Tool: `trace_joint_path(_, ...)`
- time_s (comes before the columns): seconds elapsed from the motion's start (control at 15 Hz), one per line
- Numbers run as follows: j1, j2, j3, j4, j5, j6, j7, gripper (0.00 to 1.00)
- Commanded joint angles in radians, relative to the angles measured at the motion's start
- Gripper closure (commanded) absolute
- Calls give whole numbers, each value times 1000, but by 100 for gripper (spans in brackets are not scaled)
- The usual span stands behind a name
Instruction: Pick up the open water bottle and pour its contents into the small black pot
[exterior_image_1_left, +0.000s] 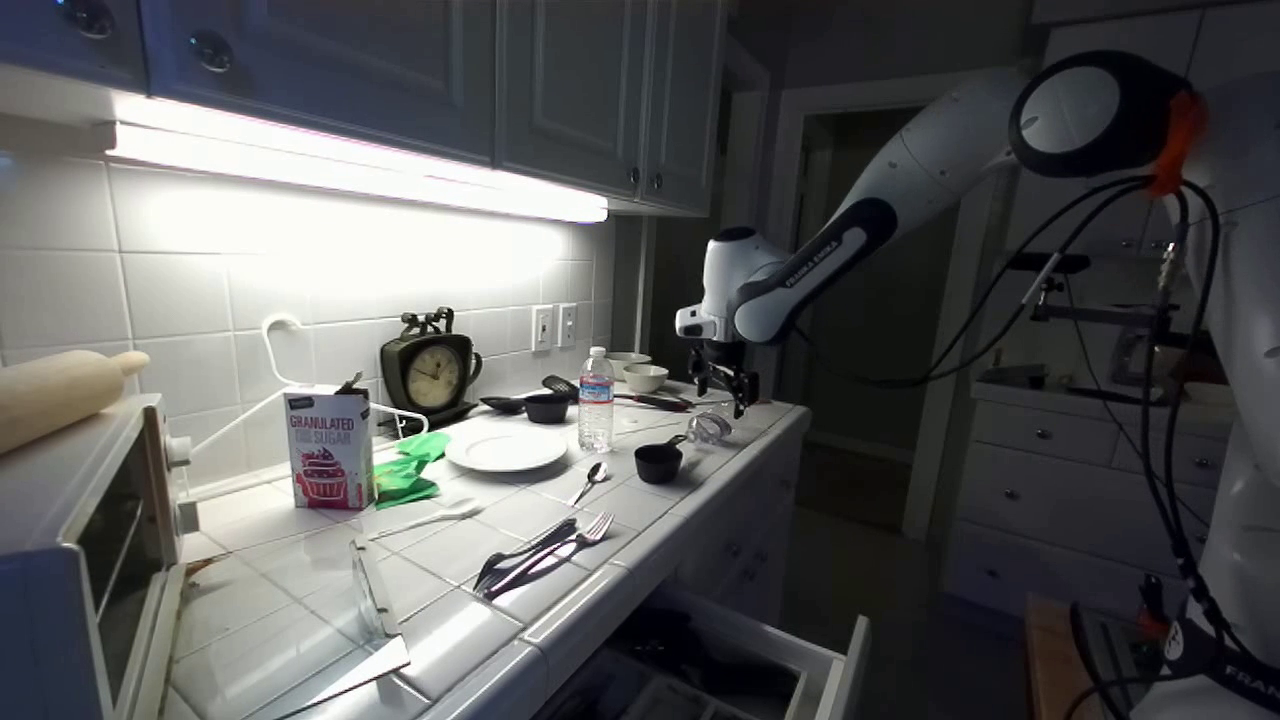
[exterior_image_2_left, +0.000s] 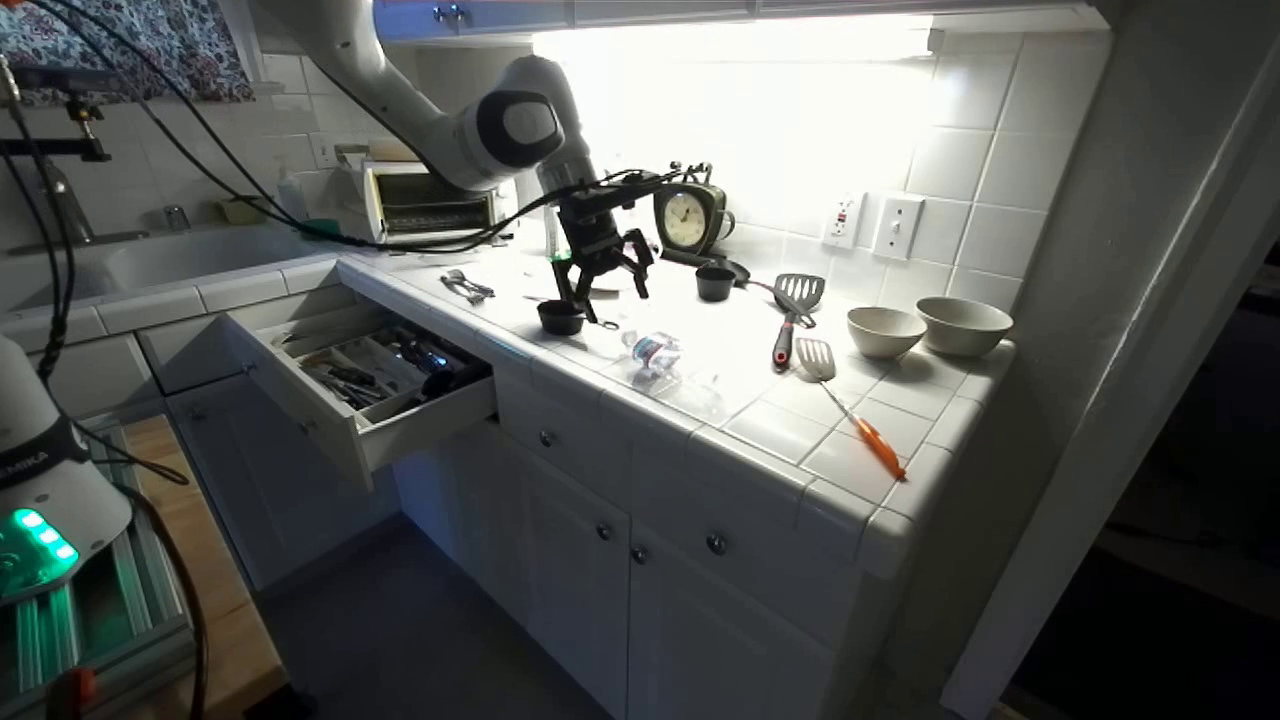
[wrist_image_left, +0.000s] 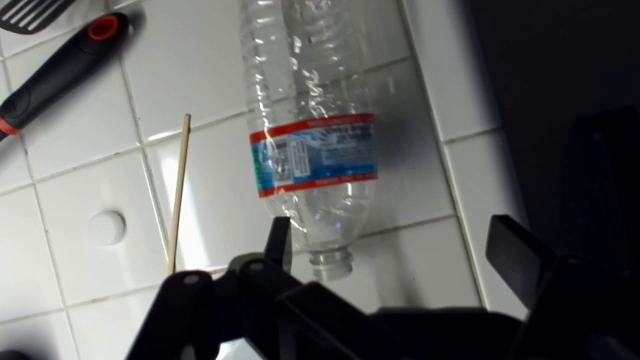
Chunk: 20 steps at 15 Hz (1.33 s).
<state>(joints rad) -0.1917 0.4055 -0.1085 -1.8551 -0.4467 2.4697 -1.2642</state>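
Though it shows small in an exterior view, the open water bottle (exterior_image_1_left: 710, 428) seems to lie sideways on the counter (exterior_image_1_left: 640, 505). In an exterior view its label (exterior_image_2_left: 656, 350) shows blue and red. In the wrist view it is clear and ribbed, its threaded neck (wrist_image_left: 331, 262) bare; the gripper (wrist_image_left: 397, 245) has its fingers (wrist_image_left: 280, 242) wide apart.

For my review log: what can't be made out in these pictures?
Open water bottle: base cut off by top edge, wrist view.
Label: fine print blurred, wrist view.
Small black pot near counter edge: inside too dark, in both exterior views.
Open drawer: cut off by bottom edge, in an exterior view.
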Motion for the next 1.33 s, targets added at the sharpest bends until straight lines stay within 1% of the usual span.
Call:
trace_joint_path(0.0, -5, -96, 66, -35, 184, -132, -7, 0)
trace_joint_path(0.07, 5, -113, 70, -33, 223, -166, 35, 0)
trace_joint_path(0.13, 27, -128, 60, -23, 227, -218, 103, 0)
trace_joint_path(0.27, 49, -162, 60, -29, 247, -252, 213, 0)
trace_joint_path(0.53, 81, -206, 66, -30, 291, -284, 425, 0)
trace_joint_path(0.73, 93, -207, 73, -25, 334, -288, 569, 0)
trace_joint_path(0.93, 90, -208, 89, -21, 422, -312, 664, 0)
trace_joint_path(1.27, 78, -220, 100, -26, 592, -294, 771, 0)
